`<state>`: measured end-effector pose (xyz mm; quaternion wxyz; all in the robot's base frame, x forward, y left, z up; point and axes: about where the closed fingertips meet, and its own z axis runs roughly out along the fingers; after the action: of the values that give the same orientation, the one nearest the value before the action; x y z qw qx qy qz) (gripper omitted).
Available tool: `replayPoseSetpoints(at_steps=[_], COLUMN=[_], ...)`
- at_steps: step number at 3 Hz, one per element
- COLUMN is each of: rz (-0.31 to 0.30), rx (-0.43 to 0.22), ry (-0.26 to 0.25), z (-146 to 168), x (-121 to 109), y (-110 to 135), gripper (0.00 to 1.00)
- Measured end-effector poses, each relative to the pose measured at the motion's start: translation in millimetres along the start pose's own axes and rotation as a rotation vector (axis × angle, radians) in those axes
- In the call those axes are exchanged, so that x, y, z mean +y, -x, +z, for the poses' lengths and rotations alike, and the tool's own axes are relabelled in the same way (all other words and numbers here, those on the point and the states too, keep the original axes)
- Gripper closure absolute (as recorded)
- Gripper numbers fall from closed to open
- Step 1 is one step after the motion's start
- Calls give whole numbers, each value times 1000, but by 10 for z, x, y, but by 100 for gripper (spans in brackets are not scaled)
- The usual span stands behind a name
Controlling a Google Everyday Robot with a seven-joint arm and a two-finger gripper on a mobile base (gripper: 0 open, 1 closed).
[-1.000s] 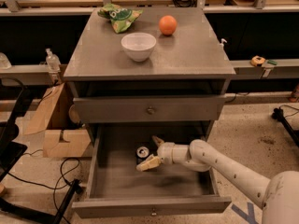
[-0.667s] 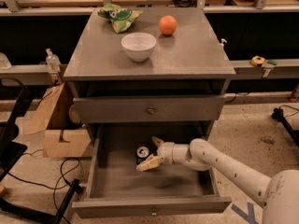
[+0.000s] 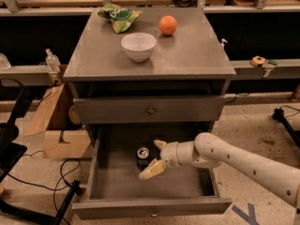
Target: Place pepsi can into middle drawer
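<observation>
Claw [image 3: 149, 159] reaches into the pulled-out middle drawer [image 3: 187, 206] from 3 o'clock, fingers spread wide, released. Pepsi can [image 3: 143, 154] stands upright on the drawer floor at my claw's 9 o'clock, roughly between the fingertips; can't tell whether it's touching. Counter [image 3: 197, 55] above carries white bowl [image 3: 138, 46], with orange [image 3: 168, 25] at its 1 o'clock.

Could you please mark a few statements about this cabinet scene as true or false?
1. The small dark pepsi can with a silver top stands upright inside the open grey middle drawer. True.
2. The round orange fruit lies inside the white bowl. False: it lies on the grey cabinet top, apart from the bowl.
3. The gripper hangs above the cabinet top. False: it is inside the open drawer, beside the can, fingers apart.
4. A crumpled green bag lies at the cabinet top's back left. True.
</observation>
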<state>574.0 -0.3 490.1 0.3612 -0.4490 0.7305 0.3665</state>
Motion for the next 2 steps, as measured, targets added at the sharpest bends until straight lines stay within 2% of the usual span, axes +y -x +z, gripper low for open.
replayPoseSetpoints(at_steps=[1,2], rz=[-36,-102], rx=[88,114], ry=[64,41], z=[-319,-805], x=[718,1138], y=[282,845], gripper=[0,0])
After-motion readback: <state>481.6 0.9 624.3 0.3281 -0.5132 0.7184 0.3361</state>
